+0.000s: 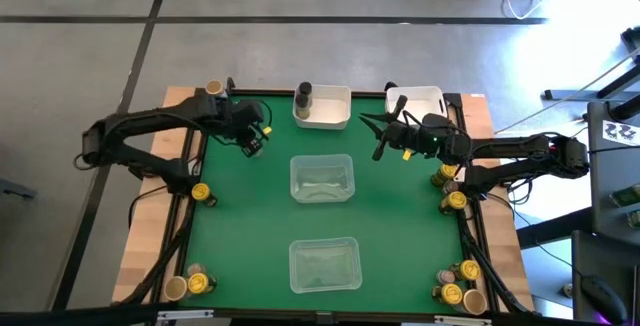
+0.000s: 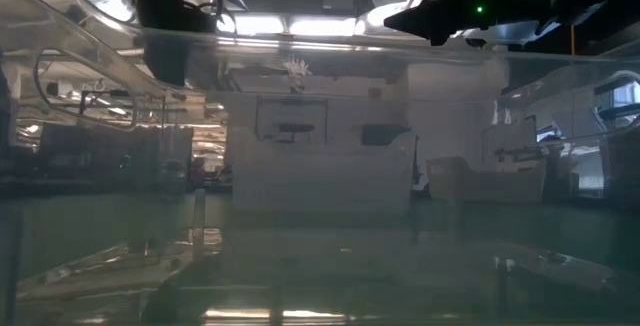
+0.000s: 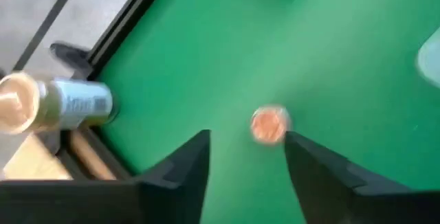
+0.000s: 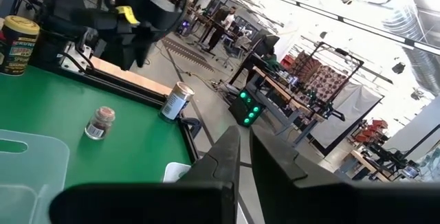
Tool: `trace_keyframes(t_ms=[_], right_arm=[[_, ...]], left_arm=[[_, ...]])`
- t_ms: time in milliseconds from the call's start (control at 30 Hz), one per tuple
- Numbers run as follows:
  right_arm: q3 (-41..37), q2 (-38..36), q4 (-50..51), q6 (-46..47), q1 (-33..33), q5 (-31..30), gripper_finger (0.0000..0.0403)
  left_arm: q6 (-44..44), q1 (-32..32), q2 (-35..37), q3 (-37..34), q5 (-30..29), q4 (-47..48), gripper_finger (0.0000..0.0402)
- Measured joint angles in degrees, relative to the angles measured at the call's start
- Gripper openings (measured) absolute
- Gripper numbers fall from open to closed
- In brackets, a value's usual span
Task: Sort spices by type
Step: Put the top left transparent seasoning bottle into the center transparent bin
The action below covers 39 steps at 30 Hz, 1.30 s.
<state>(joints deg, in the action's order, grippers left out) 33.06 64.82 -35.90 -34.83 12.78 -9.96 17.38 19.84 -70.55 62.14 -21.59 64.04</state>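
A small jar with a reddish-brown top (image 3: 269, 125) stands upright on the green mat, also seen as the jar (image 4: 100, 122) in the right wrist view. My left gripper (image 3: 247, 159) (image 1: 255, 138) hangs open above it, near the table's far left; its fingers are apart and clear of the jar. A tan-lidded jar (image 3: 51, 104) (image 1: 213, 88) stands on the wooden border at the far left corner. Two black-lidded jars stand in a white bin (image 1: 330, 116). My right gripper (image 4: 245, 141) (image 1: 383, 138) is shut on nothing, held level above the far right of the mat.
Two clear trays (image 1: 321, 178) (image 1: 324, 264) lie down the middle of the mat. A second white bin (image 1: 420, 98) stands at the far right. More jars cluster at the left edge (image 1: 203, 194), near left corner (image 1: 190, 284), right edge (image 1: 450, 188) and near right corner (image 1: 460, 286).
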Motion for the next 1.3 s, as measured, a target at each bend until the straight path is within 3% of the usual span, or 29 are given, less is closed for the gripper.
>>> trace_keyframes(t_ms=[167, 367, 1100, 1300], right_arm=[[0.0, 0.0, 0.0, 0.0, 0.0, 0.0, 0.0037], [0.0, 0.0, 0.0, 0.0, 0.0, 0.0, 0.0037], [0.0, 0.0, 0.0, 0.0, 0.0, 0.1, 0.0037], [0.0, 0.0, 0.0, 0.0, 0.0, 0.1, 0.0037]], left_arm=[[-4.3, 3.6, 0.0, -4.7, 9.5, -7.6, 0.024], [-5.3, 7.2, -0.1, -10.4, 11.3, -11.0, 0.0272], [-6.7, 8.2, -0.1, -24.9, 11.4, -29.0, 0.0274], [-7.3, 8.2, -0.1, -25.2, 11.4, -28.8, 0.023]])
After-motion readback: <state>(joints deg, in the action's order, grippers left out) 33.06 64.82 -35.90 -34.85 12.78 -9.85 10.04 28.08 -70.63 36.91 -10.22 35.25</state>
